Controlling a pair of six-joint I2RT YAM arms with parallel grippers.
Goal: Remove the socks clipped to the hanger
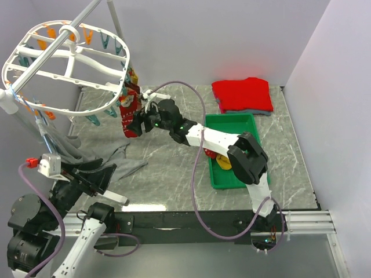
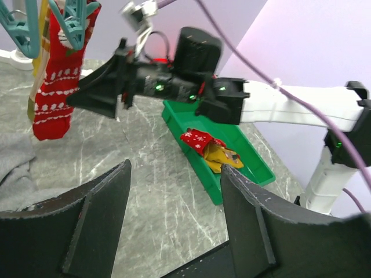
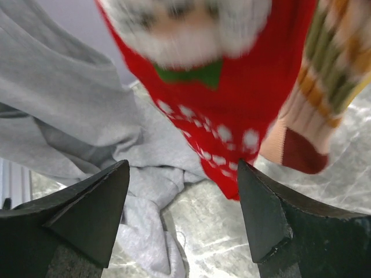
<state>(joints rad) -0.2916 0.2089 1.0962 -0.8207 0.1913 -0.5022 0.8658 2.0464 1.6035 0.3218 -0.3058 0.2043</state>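
While two socks [image 2: 207, 147] lie in the green tray [image 1: 232, 123], the right gripper [image 3: 182, 171], jaws apart, faces a red sock [image 2: 54, 87] left clipped to the hanger [image 1: 68, 29].

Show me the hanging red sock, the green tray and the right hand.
hanging red sock [image 2: 55, 87], left wrist view, patterned middle.
green tray [image 1: 232, 124], top view, bare floor by far wall.
right hand [image 3: 182, 168], right wrist view, midway between fingertips.

no readable text, label, brand, number or sign shows in any of the three views.
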